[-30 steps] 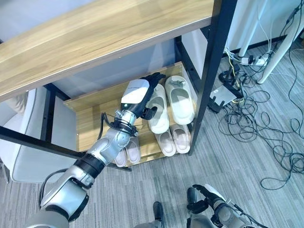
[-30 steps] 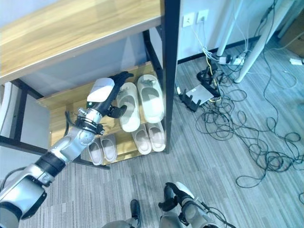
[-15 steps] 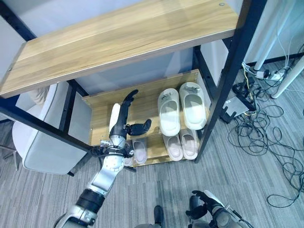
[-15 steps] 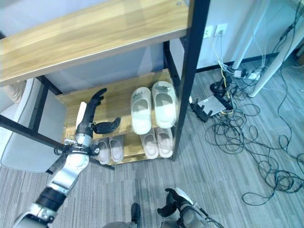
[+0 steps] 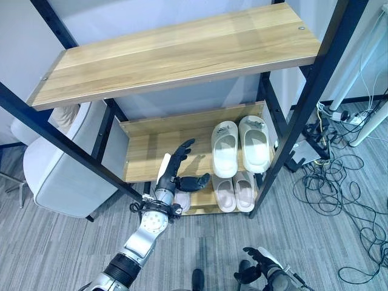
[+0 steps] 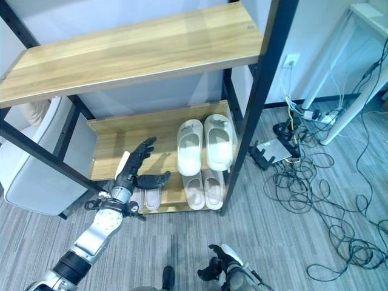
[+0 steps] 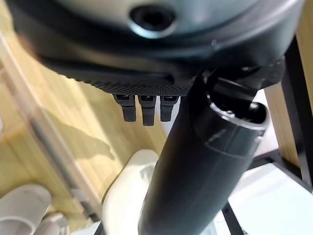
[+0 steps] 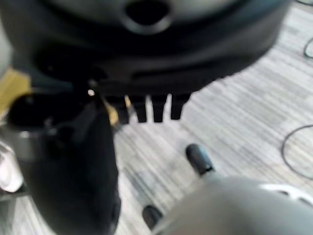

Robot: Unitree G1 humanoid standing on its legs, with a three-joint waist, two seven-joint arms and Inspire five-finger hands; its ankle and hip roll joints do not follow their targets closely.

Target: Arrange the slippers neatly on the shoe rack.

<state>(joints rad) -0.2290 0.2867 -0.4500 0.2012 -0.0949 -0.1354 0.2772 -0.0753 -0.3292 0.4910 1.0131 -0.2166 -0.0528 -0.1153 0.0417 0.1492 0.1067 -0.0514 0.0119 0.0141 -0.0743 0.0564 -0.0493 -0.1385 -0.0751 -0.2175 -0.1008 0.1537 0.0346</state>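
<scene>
Left hand [image 5: 174, 171] empty, dark fingers straight and spread, thumb out to the side, hovering in front of the middle wooden shelf [image 5: 142, 151] of the black-framed shoe rack [image 5: 315, 91], touching nothing. Right hand [image 5: 257, 267] low at the bottom edge over the grey striped floor [image 5: 339, 230], fingers loosely hanging, carrying nothing. Pair of large cream foam slippers [image 5: 240, 145] side by side on the right end of that shelf, toes to the back, roughly parallel, the right one a touch further in. Below them, on the bottom shelf, pair of small pale pink slippers [image 5: 235, 190] touching side by side; another pale pair [image 6: 145, 197] further left, partly hidden behind the left hand and wrist. Looks like placement mostly done, step now is checking or nudging alignment. For a clean finish: approach the cream pair low under the top wooden board [image 5: 182, 54], flat fingers against the heels, push both level with the shelf front edge, keep clear of the black upright [image 5: 291, 145]. White padded chair [image 5: 60, 176] beside the rack on the left, tangle of black cables [image 5: 345, 188] on the right; neither in the way
</scene>
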